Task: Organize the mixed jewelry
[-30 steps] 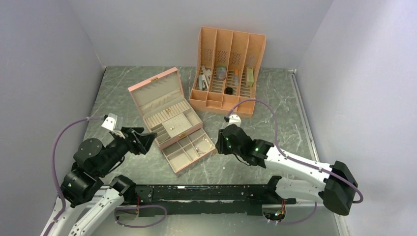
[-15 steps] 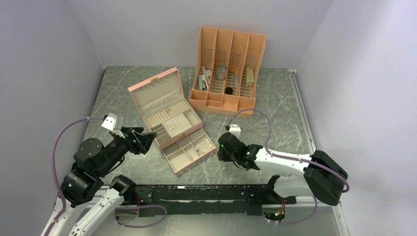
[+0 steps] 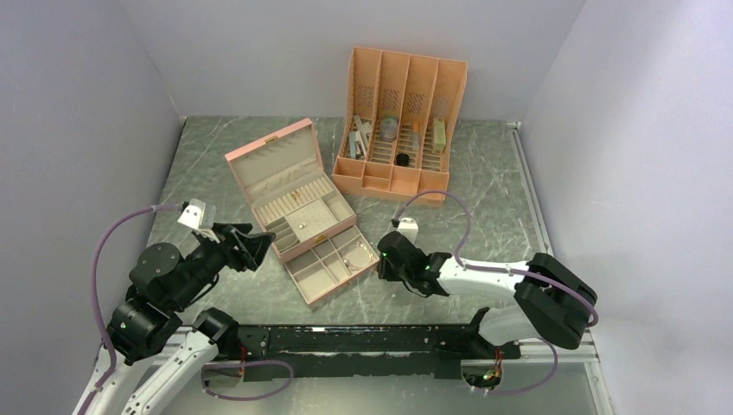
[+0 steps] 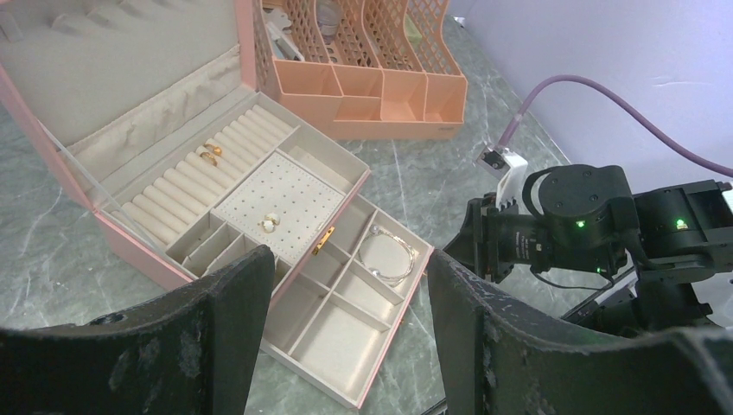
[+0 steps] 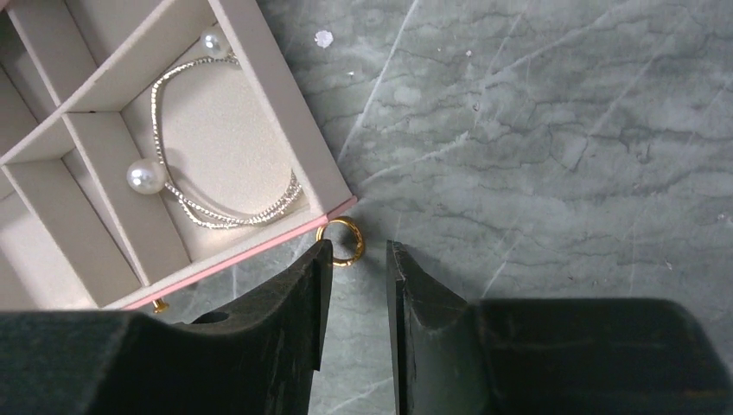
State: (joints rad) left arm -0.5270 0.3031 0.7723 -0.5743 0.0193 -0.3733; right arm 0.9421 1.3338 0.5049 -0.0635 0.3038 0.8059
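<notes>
Drawer holds pearl bangle; gold ring on table beside. Right jaws slightly parted, left jaws spread.

left gripper: arm was held high, jaws stood wide apart | right gripper: pointed downward, jaws had only a narrow gap

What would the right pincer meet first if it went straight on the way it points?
The gold ring on the table, just ahead of the right pincer's open tips; behind it, the pink drawer's corner. Height above it is unclear.
</notes>
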